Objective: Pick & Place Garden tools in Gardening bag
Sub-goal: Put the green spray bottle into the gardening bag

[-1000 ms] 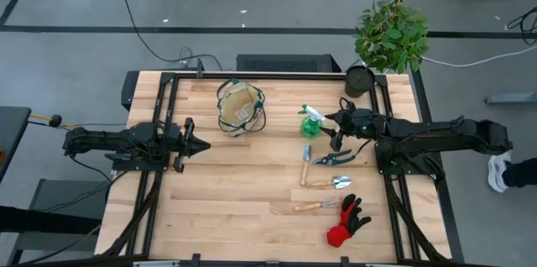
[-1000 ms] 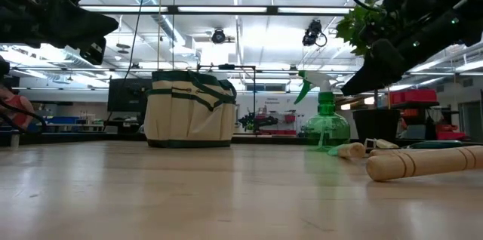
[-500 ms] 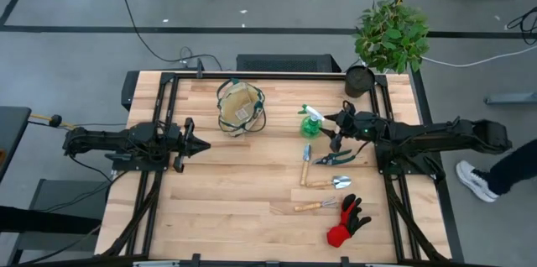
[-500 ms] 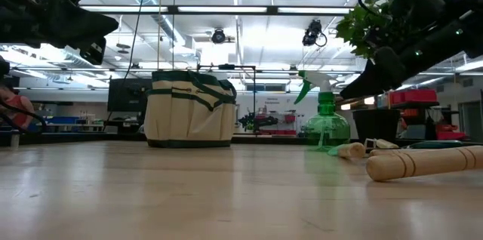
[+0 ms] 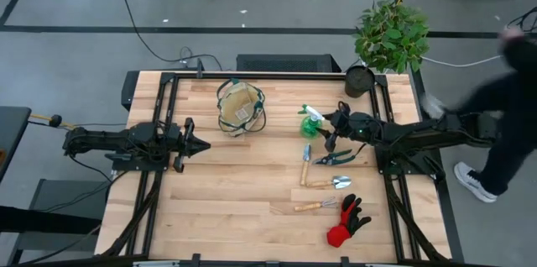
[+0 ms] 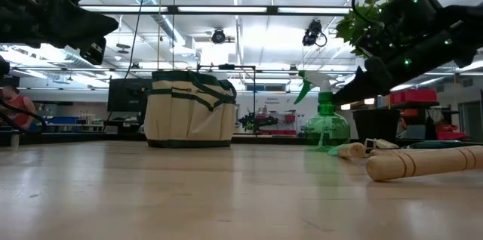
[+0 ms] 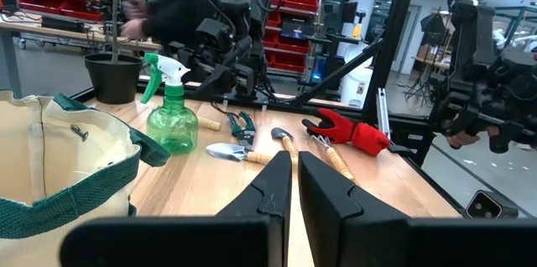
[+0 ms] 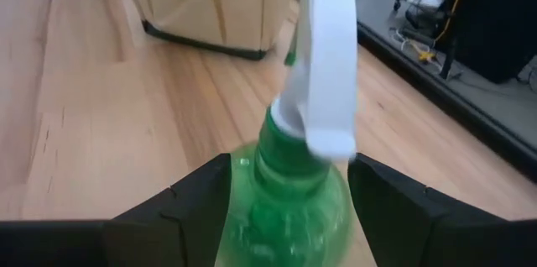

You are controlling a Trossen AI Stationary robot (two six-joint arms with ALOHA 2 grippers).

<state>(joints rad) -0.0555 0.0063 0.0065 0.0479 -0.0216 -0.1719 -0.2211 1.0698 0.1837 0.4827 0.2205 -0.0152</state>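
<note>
- The right hand [image 5: 333, 126] was seen right of centre in the high view, its fingers [image 8: 191, 196] spread wide on either side of the green spray bottle [image 5: 311, 121]; the bottle stood upright on the worktop [image 5: 252, 183] and no grip had yet been closed on it.
- The left hand [image 5: 204, 145] was held at the left of the high view, fingers together, with nothing between them, well apart from every tool.
- The gardening bag [image 5: 240, 107] was placed upper centre in the high view, open at the top; no tool could be made out inside it.
- The pruning shears [image 5: 336, 158], the three wooden-handled tools [image 5: 323, 183] [image 5: 314, 206] and the red-and-black glove [image 5: 346, 221] were all left lying on the worktop, right of centre and towards the lower right.
- The potted plant [image 5: 388, 36] was seen at the upper right, at the worktop's far corner.
- The task was judged to be at its very start: nothing appeared bagged, the spray bottle was about to be taken first, and every item remained to be moved.
</note>
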